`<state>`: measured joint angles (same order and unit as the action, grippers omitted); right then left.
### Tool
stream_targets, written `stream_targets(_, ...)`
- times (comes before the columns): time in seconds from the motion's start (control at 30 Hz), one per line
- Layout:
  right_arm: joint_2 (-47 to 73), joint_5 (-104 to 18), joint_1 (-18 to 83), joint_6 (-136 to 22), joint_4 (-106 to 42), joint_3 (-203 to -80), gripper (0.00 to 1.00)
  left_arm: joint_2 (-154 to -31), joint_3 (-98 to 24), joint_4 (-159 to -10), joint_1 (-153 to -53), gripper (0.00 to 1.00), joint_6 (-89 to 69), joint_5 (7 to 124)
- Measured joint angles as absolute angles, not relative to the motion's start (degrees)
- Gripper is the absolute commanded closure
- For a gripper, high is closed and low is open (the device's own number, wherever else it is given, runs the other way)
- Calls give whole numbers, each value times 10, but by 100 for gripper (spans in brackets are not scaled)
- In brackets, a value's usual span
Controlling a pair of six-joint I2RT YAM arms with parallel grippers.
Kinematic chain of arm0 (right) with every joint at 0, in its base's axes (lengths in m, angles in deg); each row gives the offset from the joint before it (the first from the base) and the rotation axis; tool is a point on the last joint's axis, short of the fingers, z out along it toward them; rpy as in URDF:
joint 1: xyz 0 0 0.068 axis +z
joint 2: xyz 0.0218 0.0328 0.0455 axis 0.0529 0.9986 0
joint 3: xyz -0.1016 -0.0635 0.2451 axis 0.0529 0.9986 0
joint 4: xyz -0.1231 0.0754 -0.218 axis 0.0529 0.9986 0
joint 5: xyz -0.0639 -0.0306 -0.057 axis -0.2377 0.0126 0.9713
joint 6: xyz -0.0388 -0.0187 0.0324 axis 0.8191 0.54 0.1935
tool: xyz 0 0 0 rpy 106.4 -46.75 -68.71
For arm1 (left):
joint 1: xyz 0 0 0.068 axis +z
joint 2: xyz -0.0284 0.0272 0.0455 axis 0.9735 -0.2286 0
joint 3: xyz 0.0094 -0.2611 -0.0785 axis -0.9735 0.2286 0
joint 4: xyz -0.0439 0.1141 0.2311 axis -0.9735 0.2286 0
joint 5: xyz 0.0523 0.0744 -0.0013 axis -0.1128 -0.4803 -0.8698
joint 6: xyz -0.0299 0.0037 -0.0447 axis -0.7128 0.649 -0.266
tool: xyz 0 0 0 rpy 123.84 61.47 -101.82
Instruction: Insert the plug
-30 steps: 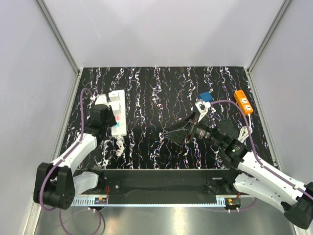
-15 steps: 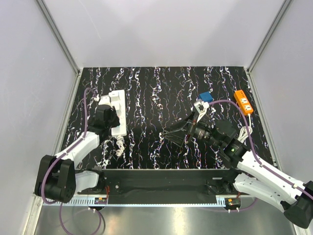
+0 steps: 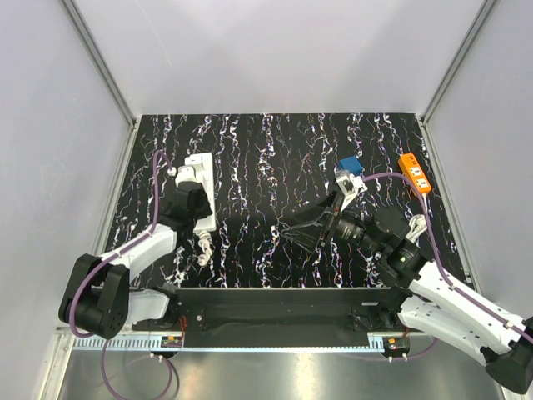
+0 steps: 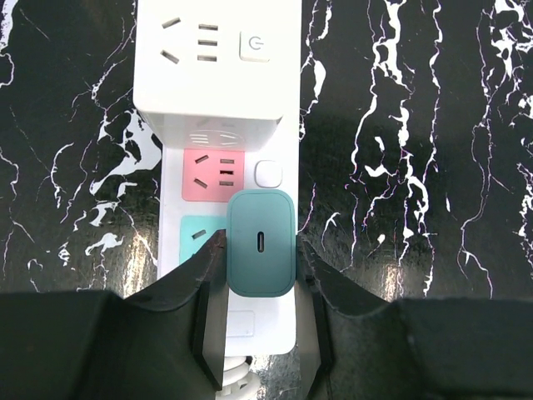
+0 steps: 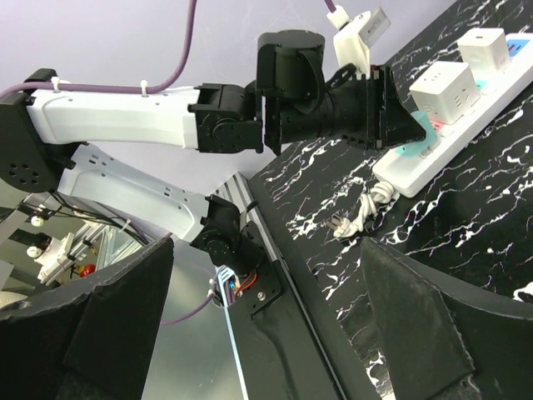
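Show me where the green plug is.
The green plug sits in the left gripper, over the white power strip, just below its pink socket, in the left wrist view.

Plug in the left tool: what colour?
Dark teal plug, clearest in the left wrist view.

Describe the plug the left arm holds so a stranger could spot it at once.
On the left of the black marbled table lies a white power strip; the left gripper grips the plug at its mint socket, beside the pink socket. It is the only dark teal block, with one small slot in its face, unlike the white cube adapters further along.
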<state>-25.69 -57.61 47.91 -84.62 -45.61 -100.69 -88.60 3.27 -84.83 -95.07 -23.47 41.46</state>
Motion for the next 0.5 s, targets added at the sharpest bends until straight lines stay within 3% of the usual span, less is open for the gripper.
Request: stream_targets(0.5, -275, -576, 479, -834, -424, -1007, 0, -870, 22, -784, -978, 100, -247, 330)
